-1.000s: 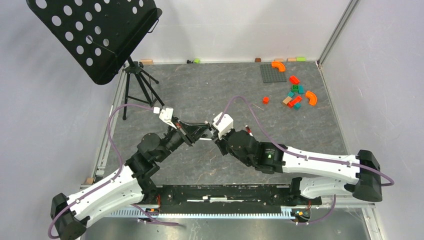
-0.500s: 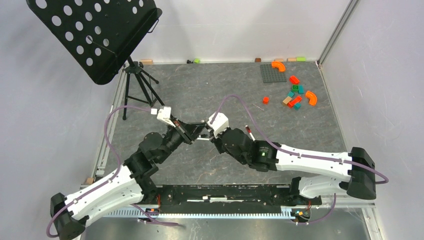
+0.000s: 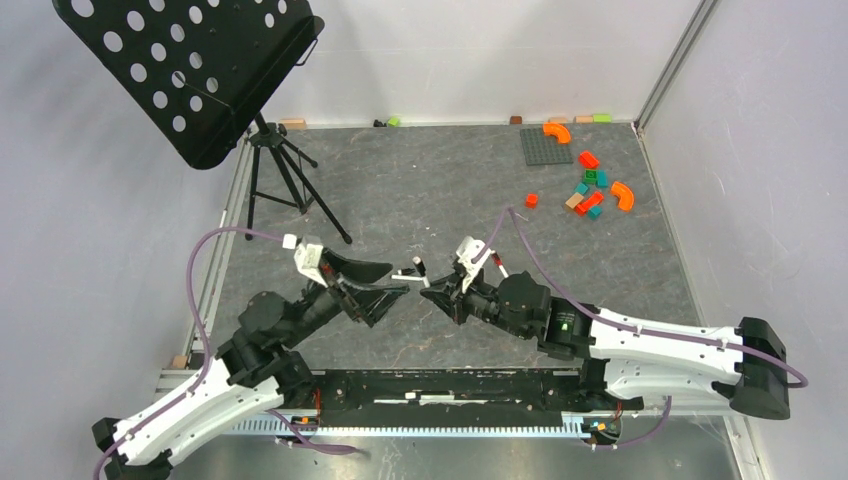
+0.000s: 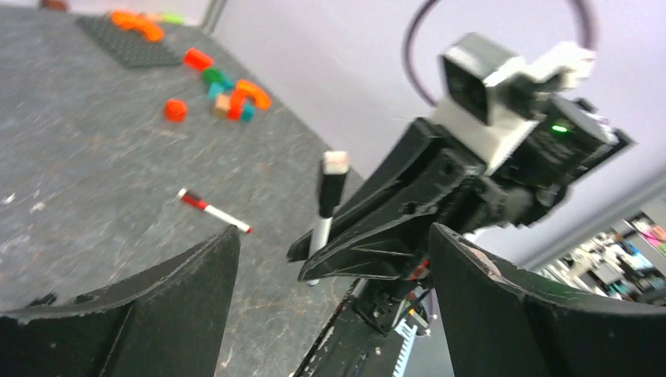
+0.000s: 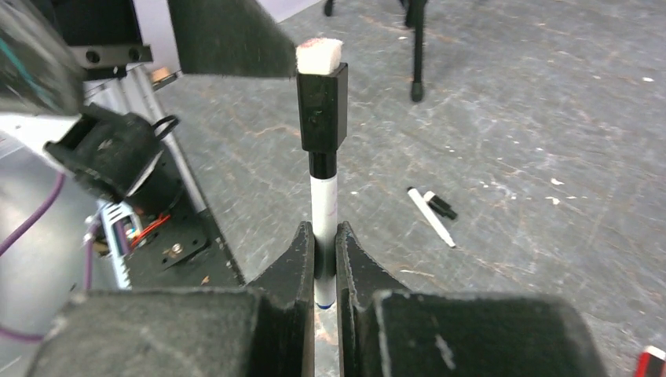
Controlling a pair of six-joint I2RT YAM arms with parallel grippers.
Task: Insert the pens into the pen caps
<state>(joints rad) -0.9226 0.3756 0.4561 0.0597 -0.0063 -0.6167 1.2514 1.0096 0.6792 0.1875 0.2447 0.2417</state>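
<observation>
Over the middle of the table (image 3: 400, 190), the right gripper (image 5: 323, 236) pinches the white barrel of the black pen (image 5: 323, 196), with the black cap (image 5: 323, 106) on its outer end. I'd judge it is being offered to the left gripper (image 4: 334, 234), whose fingers (image 4: 181, 290) gape wide and empty. The red pen (image 4: 212, 212) lies flat nearby, and toy blocks (image 3: 590, 190) sit toward the far right corner — a thin white stick and small black piece lie on the table between the grippers.

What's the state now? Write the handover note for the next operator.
Left end effector: open, empty.
Right end effector: shut on the black pen, its black cap already seated.
Red pen lies on the table beside the right arm; capped or not, cannot tell.
Also on the table: a thin white stick and small black piece, possibly another pen and cap.
Left: check both, cap if needed.
</observation>
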